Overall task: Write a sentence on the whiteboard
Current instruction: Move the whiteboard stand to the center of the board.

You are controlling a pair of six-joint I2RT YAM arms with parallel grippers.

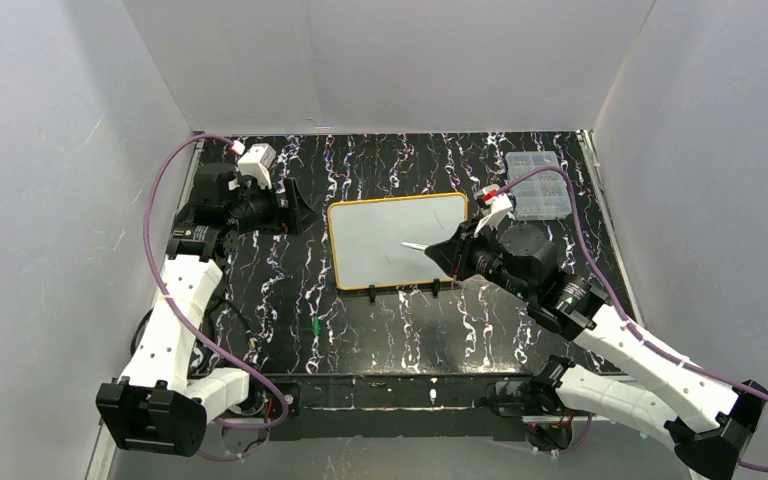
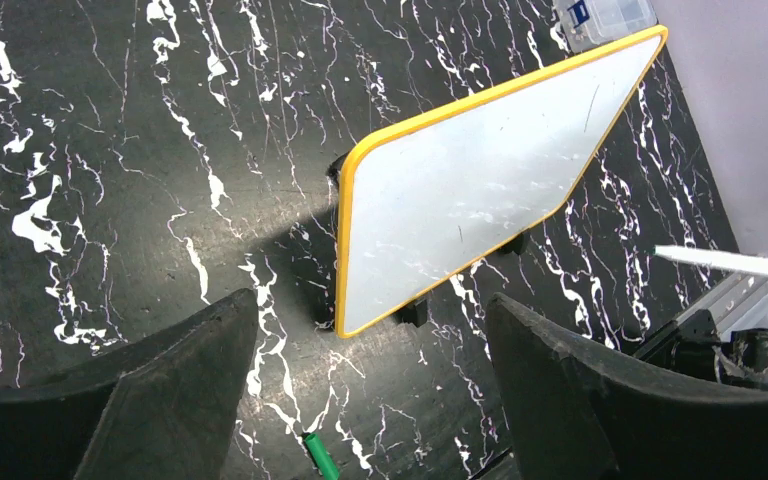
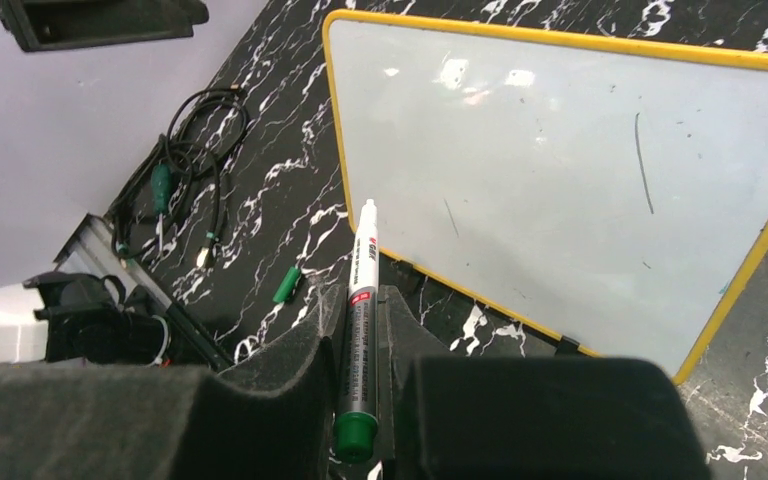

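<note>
One whiteboard [image 1: 397, 240], yellow-framed. One marker [image 3: 365, 240]. One loose green cap [image 1: 316, 327] on the worktop [image 1: 380, 335]. One clear compartmented box [image 1: 534, 185]. One coil of black cable [image 3: 195, 130]. Two end effectors: left end effector [image 2: 370, 300], right end effector [image 3: 360, 300].

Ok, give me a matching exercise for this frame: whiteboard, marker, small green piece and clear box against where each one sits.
1. whiteboard
2. marker
3. small green piece
4. clear box

A. far right corner
B. in the jaws of the right gripper
C. lying loose on the near side of the board
D. centre, yellow-framed

Pairs: 1-D, 2-B, 3-C, 4-A
</note>
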